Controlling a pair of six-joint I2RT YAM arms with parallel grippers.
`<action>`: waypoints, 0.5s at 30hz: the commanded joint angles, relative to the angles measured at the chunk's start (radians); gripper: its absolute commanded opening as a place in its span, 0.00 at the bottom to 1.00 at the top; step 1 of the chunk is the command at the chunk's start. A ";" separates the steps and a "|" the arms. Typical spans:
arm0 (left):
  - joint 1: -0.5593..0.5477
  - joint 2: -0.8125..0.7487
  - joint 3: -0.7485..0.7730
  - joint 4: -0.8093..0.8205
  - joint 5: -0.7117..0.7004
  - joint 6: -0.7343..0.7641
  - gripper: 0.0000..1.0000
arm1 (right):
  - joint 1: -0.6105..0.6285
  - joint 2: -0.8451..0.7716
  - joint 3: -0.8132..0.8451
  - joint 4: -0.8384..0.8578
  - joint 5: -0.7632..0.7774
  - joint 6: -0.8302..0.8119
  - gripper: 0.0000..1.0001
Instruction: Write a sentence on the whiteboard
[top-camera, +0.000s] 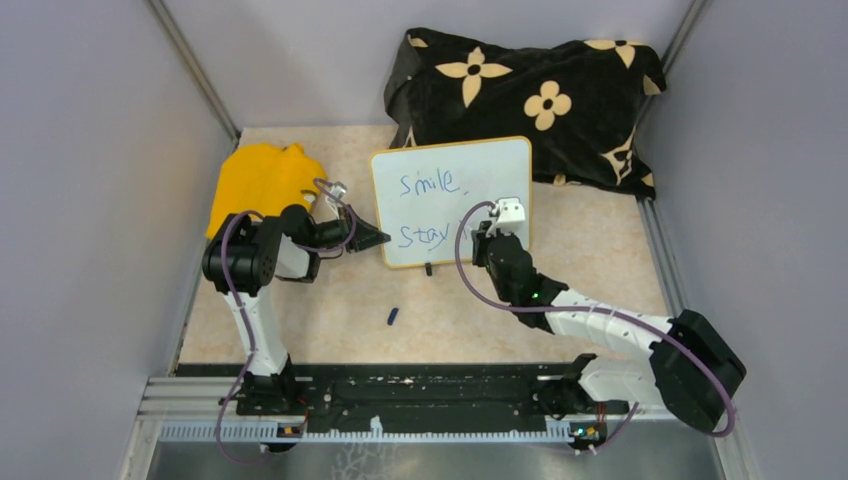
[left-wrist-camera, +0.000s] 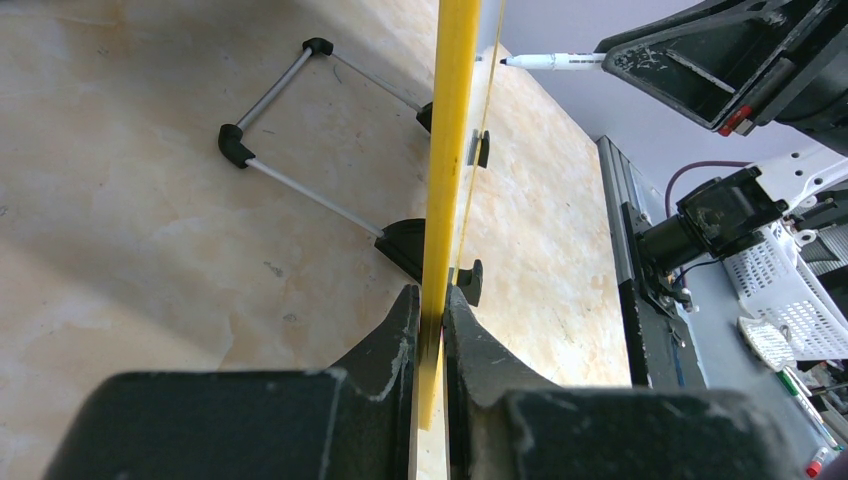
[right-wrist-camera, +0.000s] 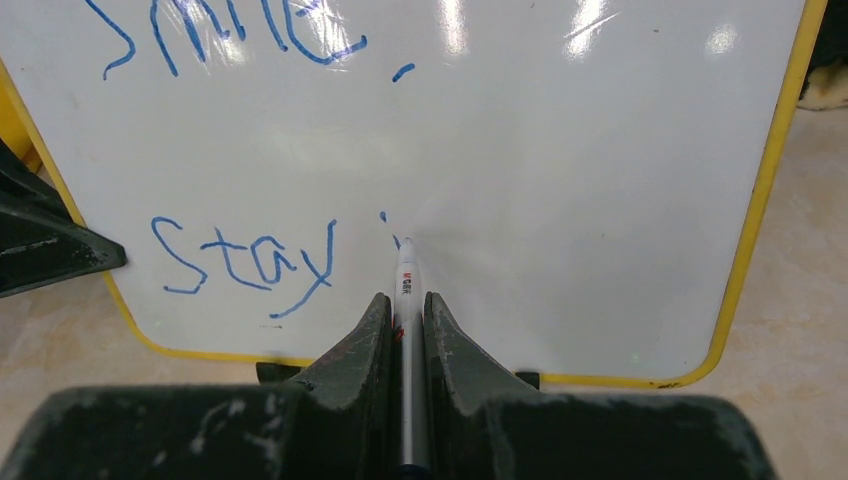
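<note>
The sentence (right-wrist-camera: 245, 262) is in blue on the whiteboard (top-camera: 495, 165). "Smile" and a short dash after it fill the upper line, and "Stay" stands on the lower line at the left. Just right of "Stay" are a dot and a small stroke, and the tip of a white marker (right-wrist-camera: 406, 285) touches the board at that stroke. The right gripper (right-wrist-camera: 406, 305) holds the marker, its jaws closed narrow on the barrel, with the marker pointing straight out between them at the board's face. The board stands propped on its small black feet and a thin wire stand (left-wrist-camera: 280, 100) behind it, about mid-table and toward the far side. The left gripper (left-wrist-camera: 430, 300) has its jaws pinched tight on the yellow rim at the board's lower left edge. Left of the board, near the left arm, a yellow cloth (top-camera: 262, 180) lies on the beige table (top-camera: 600, 260). A black flowered cloth (top-camera: 530, 90) is bunched up at the far right, just behind the board. A small blue cap (top-camera: 393, 316) lies alone on the table nearer the arm bases, well apart from the board.
</note>
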 joint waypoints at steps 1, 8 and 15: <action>-0.026 0.013 0.005 -0.068 -0.006 0.018 0.00 | -0.013 0.010 0.046 0.030 0.013 -0.010 0.00; -0.027 0.014 0.005 -0.068 -0.006 0.019 0.00 | -0.017 0.024 0.045 0.027 0.003 -0.007 0.00; -0.028 0.015 0.005 -0.068 -0.006 0.019 0.00 | -0.020 0.051 0.058 0.021 -0.012 -0.004 0.00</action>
